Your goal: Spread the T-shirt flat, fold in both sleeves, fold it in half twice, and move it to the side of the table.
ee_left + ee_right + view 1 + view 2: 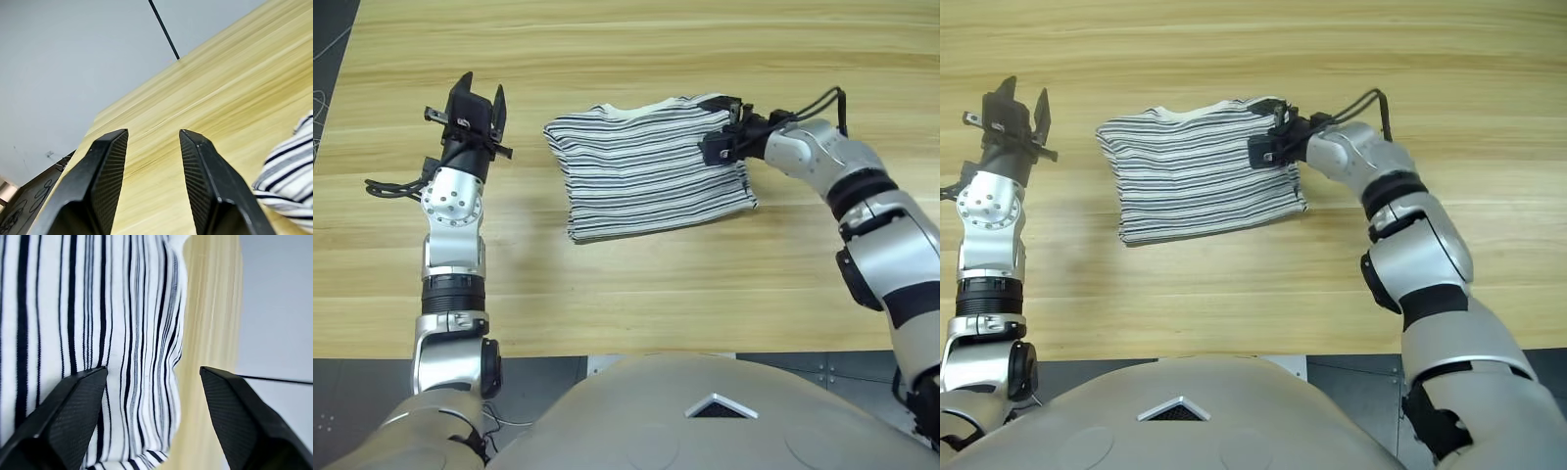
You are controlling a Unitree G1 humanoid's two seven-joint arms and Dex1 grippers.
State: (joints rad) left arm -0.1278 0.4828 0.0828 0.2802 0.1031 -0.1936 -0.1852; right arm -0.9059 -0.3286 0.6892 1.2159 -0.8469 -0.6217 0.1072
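Note:
A black-and-white striped T-shirt lies folded into a compact rectangle near the middle of the wooden table. My right gripper hovers at the shirt's right edge, near the collar end. In the right wrist view this gripper is open, one finger over the striped cloth and the other past its edge, with nothing held. My left gripper stands a short way left of the shirt, open and empty. The left wrist view shows its fingers spread, with a corner of the shirt beside them.
Bare wood surrounds the shirt on all sides, widest at the left and right. The table's front edge runs close to my body, and its left edge borders dark floor. A thin black cable hangs beyond the far edge.

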